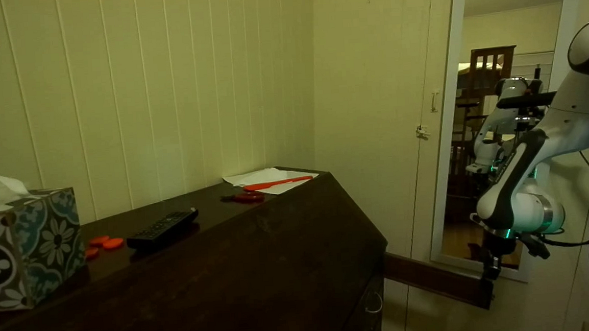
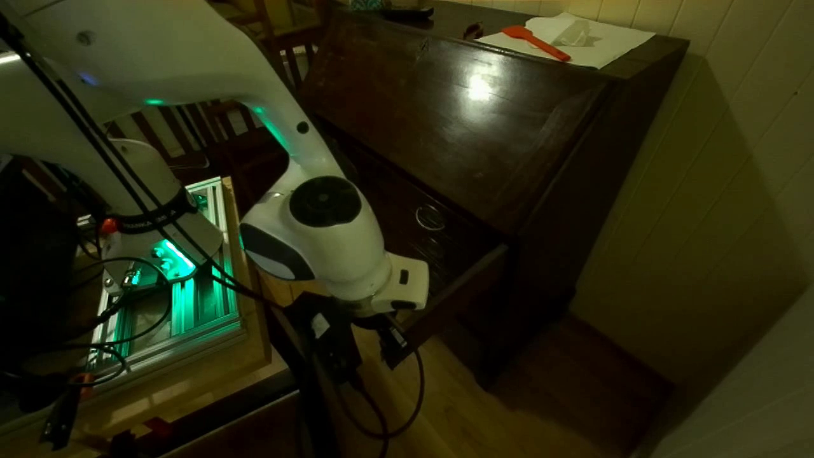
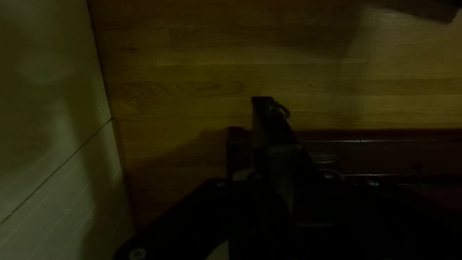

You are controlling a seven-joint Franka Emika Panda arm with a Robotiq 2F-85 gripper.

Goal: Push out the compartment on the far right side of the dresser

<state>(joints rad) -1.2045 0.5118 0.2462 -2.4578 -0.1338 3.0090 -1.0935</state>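
The dark brown dresser [image 1: 259,260] has a sloped front and a flat top; it also shows in an exterior view [image 2: 458,121]. The compartment [image 1: 434,277], a long narrow plank-like piece, juts out from the dresser's side edge; it also shows in an exterior view [image 2: 467,286]. In the wrist view the compartment [image 3: 269,122] points away from the dresser, with a small ring knob [image 3: 279,109] at its outer end. My gripper [image 1: 490,274] is low at that outer end, seemingly touching it. In the wrist view the gripper [image 3: 283,150] is almost black, so its jaws are unclear.
Drawer handles [image 2: 430,217] sit below the slope. On top lie a red spatula [image 2: 537,43] on white paper [image 2: 610,44], a remote [image 1: 163,229], orange discs [image 1: 113,243] and a tissue box [image 1: 48,242]. A mirror [image 1: 513,29] and pale walls [image 2: 731,159] are close by.
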